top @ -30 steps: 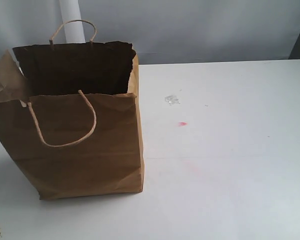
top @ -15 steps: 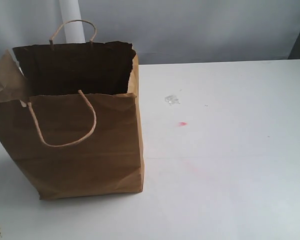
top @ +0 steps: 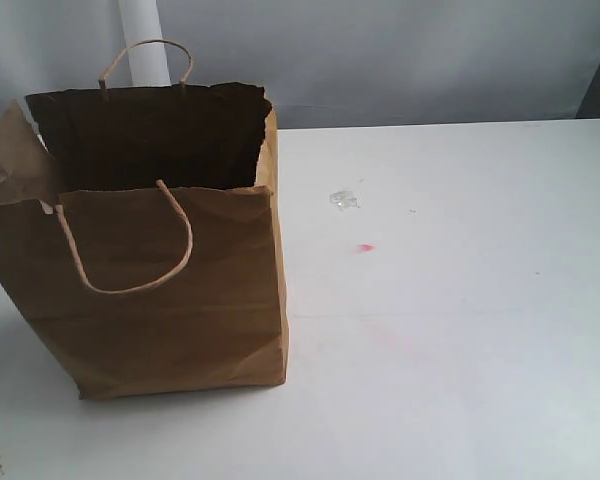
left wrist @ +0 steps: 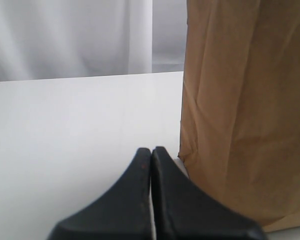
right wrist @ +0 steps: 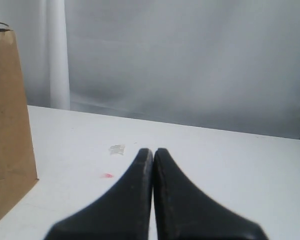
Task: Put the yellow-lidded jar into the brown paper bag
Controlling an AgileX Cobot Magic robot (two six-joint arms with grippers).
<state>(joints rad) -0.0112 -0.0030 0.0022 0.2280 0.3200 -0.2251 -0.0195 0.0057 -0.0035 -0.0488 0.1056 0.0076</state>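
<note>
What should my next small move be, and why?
Probably raise the left end effector to peer into the brown paper bag. That end effector and the right end effector are shut and empty, the yellow-lidded jar shows in no view, and the bag's dark interior hides its contents.

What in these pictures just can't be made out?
1. Jar: in no view. The bag is dark inside in the exterior view, so it may or may not be there.
2. Clear scrap on the table: too small to name.
3. Bag top: cut off by the edge in the left wrist view.
4. Left hand and right hand: only the shut tips show; the picture edge cuts off the rest.
</note>
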